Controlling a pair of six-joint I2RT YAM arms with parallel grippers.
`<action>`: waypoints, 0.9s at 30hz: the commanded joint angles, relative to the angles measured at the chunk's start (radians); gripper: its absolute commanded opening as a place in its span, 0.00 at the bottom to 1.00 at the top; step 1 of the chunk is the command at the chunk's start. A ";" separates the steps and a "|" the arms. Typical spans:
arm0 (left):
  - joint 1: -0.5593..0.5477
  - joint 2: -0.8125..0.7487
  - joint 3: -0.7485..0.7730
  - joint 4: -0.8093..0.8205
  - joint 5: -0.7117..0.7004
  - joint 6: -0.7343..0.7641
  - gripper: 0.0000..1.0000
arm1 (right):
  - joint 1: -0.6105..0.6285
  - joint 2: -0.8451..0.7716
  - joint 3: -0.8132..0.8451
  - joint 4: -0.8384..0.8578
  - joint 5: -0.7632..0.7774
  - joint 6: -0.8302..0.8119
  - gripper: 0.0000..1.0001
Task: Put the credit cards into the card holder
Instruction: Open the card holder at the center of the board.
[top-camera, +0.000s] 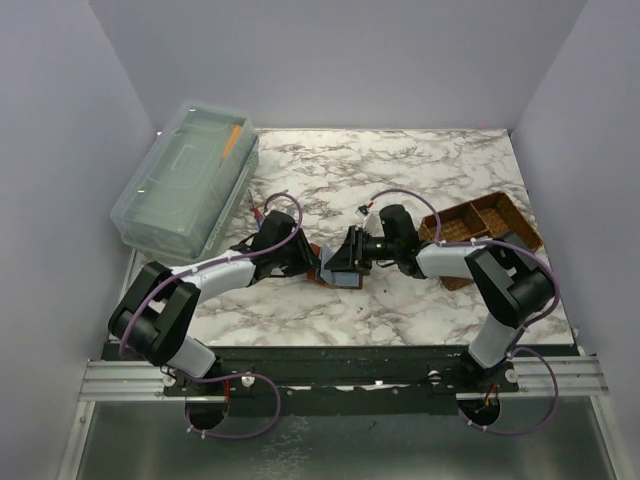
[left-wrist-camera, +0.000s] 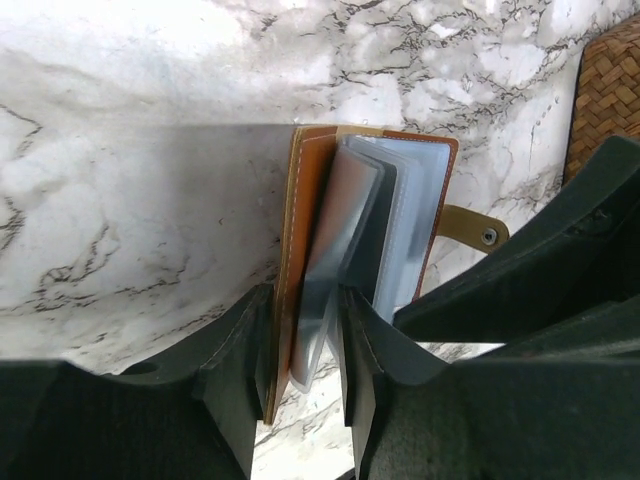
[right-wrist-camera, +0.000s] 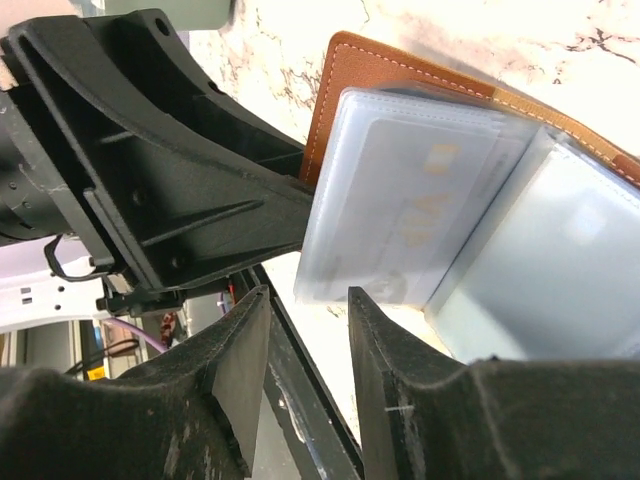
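At the middle of the marbled table (top-camera: 400, 170), the two arms meet from either side around the card holder (top-camera: 335, 268). The left end effector (left-wrist-camera: 305, 330) has its fingers parted loosely around the card holder's tan leather cover and some of its clear sleeves, the holder open and standing on edge. The right end effector (right-wrist-camera: 305, 310) has its fingers parted with nothing between them, its tips just beside the lower edge of a fanned-out sleeve. Inside that sleeve lies a pale grey-blue card (right-wrist-camera: 400, 200). The snap tab (left-wrist-camera: 475, 228) sticks out sideways. Farther right sits a brown woven basket (top-camera: 480, 235); at the far left, a clear plastic box (top-camera: 185, 180).
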 joint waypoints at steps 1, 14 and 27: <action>0.020 -0.064 -0.022 -0.042 -0.006 0.014 0.38 | 0.008 0.053 0.024 0.039 -0.037 -0.008 0.42; 0.054 -0.105 -0.033 -0.086 -0.017 0.042 0.45 | 0.008 0.044 0.054 -0.078 0.041 -0.071 0.47; 0.058 -0.202 0.069 -0.230 -0.119 0.126 0.72 | 0.007 -0.042 0.091 -0.494 0.432 -0.272 0.52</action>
